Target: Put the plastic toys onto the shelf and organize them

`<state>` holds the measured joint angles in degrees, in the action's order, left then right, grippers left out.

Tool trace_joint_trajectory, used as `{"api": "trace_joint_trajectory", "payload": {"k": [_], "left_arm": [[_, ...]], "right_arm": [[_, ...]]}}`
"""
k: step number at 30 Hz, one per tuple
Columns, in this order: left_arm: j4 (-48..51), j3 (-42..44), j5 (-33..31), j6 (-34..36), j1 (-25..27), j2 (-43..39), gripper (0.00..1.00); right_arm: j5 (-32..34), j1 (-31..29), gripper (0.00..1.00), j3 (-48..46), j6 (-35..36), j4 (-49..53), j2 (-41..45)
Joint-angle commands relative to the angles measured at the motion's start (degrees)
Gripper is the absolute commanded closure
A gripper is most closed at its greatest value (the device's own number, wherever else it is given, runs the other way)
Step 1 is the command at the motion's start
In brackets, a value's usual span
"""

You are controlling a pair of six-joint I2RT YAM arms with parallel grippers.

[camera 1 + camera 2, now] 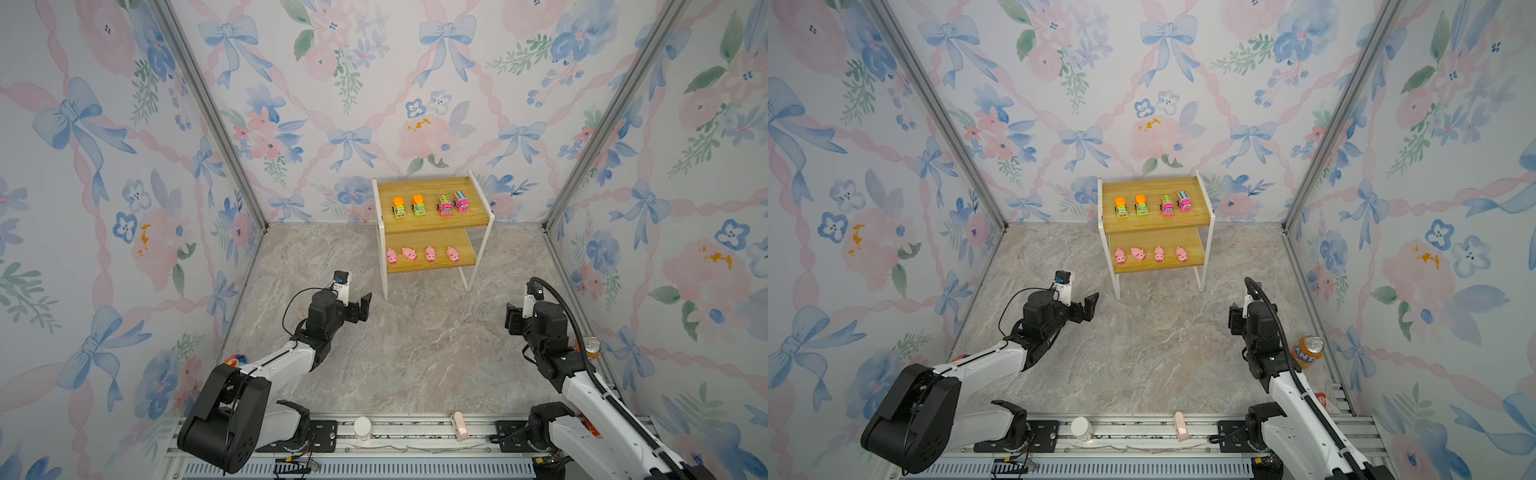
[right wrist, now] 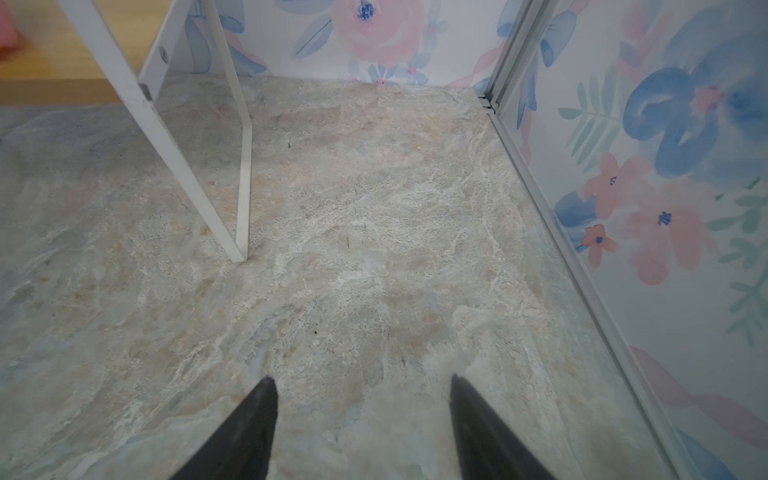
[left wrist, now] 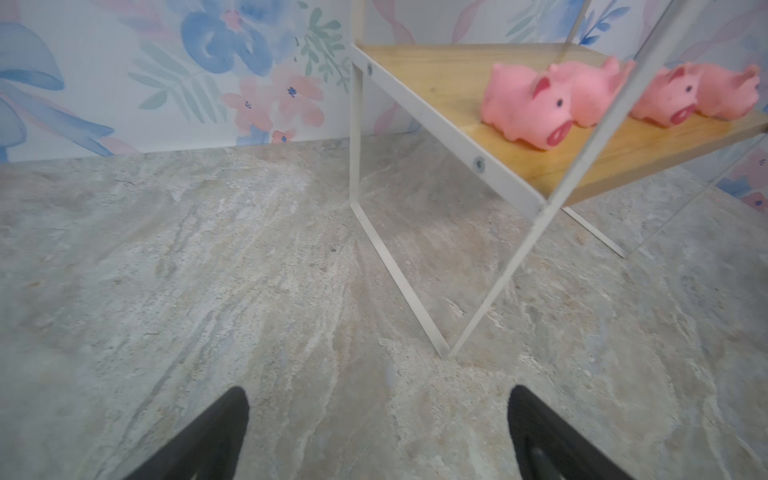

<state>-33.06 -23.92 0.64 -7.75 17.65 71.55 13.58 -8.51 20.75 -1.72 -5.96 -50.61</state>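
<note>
Both arms are low over the tabletop [image 1: 415,353]. The left pincer [image 3: 378,399] is spread wide with nothing in it, and the right pincer [image 2: 362,382] is apart and empty too. The shelf [image 1: 428,188] stands ahead of both, roughly between them and a bit closer to the left one. All the toys are on it: two green trucks [image 1: 399,207] and two pink buses [image 1: 444,205] lined up on the top board, and four pink pigs [image 1: 409,253] in a row on the lower board, ahead and to the right of the left pincer. An orange soda can [image 1: 1307,352] stands behind the right pincer, out by the wall.
</note>
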Motion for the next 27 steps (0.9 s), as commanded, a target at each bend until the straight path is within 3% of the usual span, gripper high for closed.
{"api": "trace_joint_trajectory", "payload": {"k": [1,5,9,11,15,17,20,23,27], "left_arm": [[0.8,-0.8,-3.1,2.0,-3.6,-1.6,0.02],[-1.1,0.5,-4.4,3.1,-7.9,-1.4,0.02],[-2.7,1.3,-6.2,5.0,-10.8,0.4,0.02],[-3.7,1.9,-6.1,5.9,-12.4,1.7,0.02],[-10.9,5.0,-3.8,4.9,-16.8,5.2,0.02],[-17.1,7.4,-1.4,4.5,-18.8,6.5,0.02],[-20.2,7.1,3.9,1.1,-22.8,8.5,0.02],[-28.9,7.9,8.5,-1.2,-25.7,13.5,0.02],[-27.2,7.2,11.3,-0.2,-25.8,13.5,0.02]], "right_arm": [[-3.2,1.7,0.31,-2.6,1.8,-23.6,-9.4],[-5.5,2.4,0.32,-0.1,1.7,-34.2,-25.0],[-4.8,1.0,0.32,7.7,4.8,-28.2,-31.4],[-4.9,1.0,0.32,8.0,6.1,-28.8,-32.4],[-5.6,3.7,0.29,2.1,3.4,-41.5,-35.0],[-6.4,4.7,0.29,-1.1,2.3,-53.5,-39.3],[-5.7,4.9,0.27,-0.6,1.9,-48.8,-37.2],[-6.6,4.7,0.26,-0.5,2.4,-50.6,-38.3],[-7.4,4.9,0.23,0.2,2.3,-48.9,-38.1]]}}
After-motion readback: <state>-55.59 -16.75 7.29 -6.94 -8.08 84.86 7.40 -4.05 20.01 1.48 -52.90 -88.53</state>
